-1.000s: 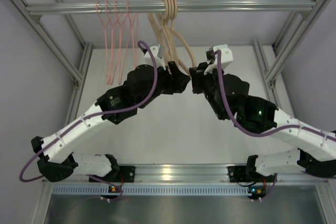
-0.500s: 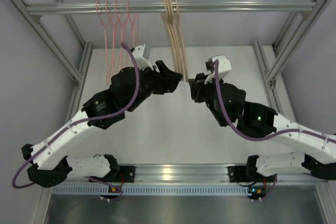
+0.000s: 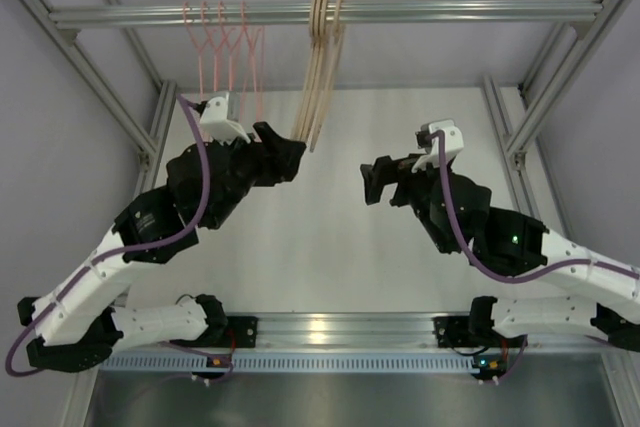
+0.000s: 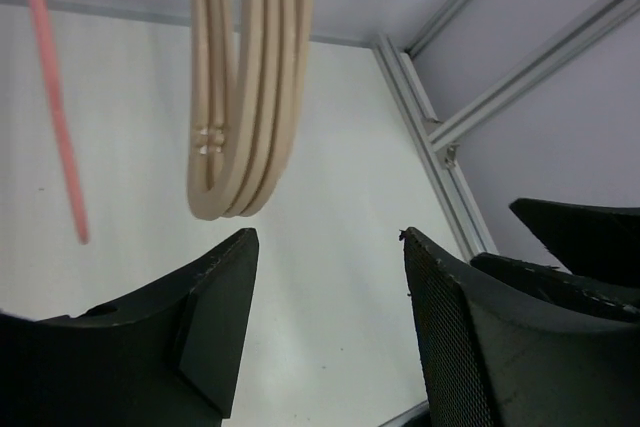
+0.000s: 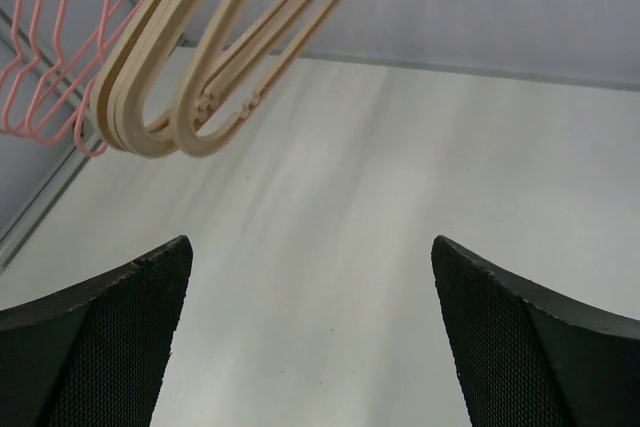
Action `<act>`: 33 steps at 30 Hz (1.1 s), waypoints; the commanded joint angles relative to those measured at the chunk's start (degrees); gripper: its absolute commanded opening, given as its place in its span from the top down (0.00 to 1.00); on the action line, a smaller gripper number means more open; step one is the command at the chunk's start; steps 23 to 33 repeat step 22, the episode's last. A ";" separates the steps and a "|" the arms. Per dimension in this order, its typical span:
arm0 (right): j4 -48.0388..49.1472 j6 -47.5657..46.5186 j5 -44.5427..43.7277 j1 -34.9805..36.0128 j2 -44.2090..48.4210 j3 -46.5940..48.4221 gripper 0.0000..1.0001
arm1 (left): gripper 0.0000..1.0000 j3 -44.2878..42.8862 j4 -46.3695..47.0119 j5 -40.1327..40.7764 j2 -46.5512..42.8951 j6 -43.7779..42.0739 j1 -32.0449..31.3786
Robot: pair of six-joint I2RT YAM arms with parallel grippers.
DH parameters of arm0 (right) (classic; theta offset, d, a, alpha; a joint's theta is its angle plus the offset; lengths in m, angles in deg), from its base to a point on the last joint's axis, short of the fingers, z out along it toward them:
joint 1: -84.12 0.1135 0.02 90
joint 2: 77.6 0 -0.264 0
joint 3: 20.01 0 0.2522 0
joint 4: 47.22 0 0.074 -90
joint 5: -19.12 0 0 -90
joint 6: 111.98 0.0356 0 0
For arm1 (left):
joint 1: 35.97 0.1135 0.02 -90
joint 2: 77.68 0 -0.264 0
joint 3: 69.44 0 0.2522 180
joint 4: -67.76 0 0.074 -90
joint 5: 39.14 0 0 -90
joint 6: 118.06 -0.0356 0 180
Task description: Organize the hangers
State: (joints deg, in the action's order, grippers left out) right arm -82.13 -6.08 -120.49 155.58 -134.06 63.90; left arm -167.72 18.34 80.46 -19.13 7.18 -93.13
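Two groups hang from the metal rail in the top view: thin pink wire hangers at 11 o'clock and thicker beige hangers at 12, slanting. The left end effector sits just beside their lower ends, and the right end effector is well apart over the white surface. The left wrist view shows smooth, rounded beige bends above parted, empty jaws. The right wrist view shows jaws spread wide, empty. A careless nudge could swing the beige hangers into the pink ones and tangle them.
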 commanded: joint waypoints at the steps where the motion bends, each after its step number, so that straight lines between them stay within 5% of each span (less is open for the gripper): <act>1: -0.12 0.18 -1.64 -0.09 2.94 -1.33 0.01 | 0.35 -1.79 -5.64 8.60 -2.56 -3.33 -0.14; 14: -4.52 3.61 1.09 -0.97 2.15 -3.09 0.00 | 0.26 -3.82 -16.28 15.48 -10.20 -5.63 -0.23; 15: -4.52 3.70 1.09 -1.06 2.41 -3.26 0.01 | 0.24 -3.56 -16.81 15.74 -10.38 -5.63 -0.14; 16: -4.52 3.70 1.09 -1.06 2.68 -3.35 0.01 | 0.08 -3.30 -17.16 15.92 -10.47 -5.71 -0.22; 33: -4.43 3.70 -0.14 -1.06 3.47 -4.76 0.00 | 0.07 -1.97 -17.43 17.15 -10.91 -7.47 -0.23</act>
